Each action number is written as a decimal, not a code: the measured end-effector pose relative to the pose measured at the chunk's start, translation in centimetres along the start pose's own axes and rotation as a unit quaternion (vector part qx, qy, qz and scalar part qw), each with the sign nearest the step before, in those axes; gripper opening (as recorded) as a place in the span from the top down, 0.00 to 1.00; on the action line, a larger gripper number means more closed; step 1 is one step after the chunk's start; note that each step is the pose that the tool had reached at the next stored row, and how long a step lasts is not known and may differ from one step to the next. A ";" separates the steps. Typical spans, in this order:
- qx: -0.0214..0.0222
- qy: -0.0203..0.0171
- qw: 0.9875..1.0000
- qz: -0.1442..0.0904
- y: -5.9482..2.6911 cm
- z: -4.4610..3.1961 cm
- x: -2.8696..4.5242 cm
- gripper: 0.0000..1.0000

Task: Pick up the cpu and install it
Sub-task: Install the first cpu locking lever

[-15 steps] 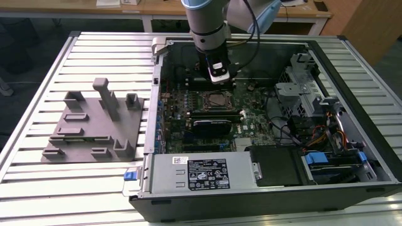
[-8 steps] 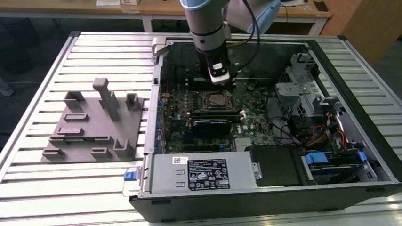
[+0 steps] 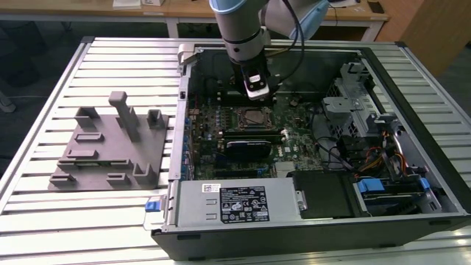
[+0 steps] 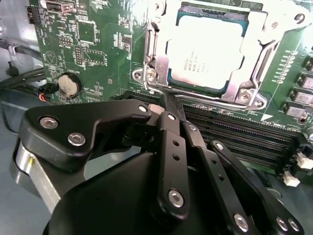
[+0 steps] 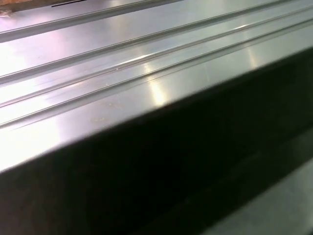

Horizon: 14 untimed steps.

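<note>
Ribbed metal table (image 3: 44, 210) carries an open computer case (image 3: 309, 243), with a grey plastic fixture (image 3: 110, 149) beside it on the exterior view's left. Inside the case, the cpu (image 4: 205, 49) lies flat within the motherboard's metal-framed socket (image 4: 154, 63). Just beside the socket, the gripper (image 4: 170, 98) hangs closed, holding nothing.

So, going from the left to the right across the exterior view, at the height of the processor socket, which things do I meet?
Grey plastic blocks → case wall → cpu → metal drive cage.
</note>
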State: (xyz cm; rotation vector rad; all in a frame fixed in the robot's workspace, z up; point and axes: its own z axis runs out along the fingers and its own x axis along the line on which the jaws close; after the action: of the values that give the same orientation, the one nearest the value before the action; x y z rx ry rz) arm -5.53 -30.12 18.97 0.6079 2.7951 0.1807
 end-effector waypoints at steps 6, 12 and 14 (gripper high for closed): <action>0.000 0.000 1.000 0.000 -0.18 -0.01 -0.08 0.89; 0.000 0.000 1.000 0.000 -0.45 -0.03 -0.20 0.89; -0.001 0.000 1.000 0.000 -0.51 -0.03 -0.23 0.89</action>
State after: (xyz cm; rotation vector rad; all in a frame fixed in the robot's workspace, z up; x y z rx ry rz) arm -5.53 -30.68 18.96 0.6082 2.7947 0.1826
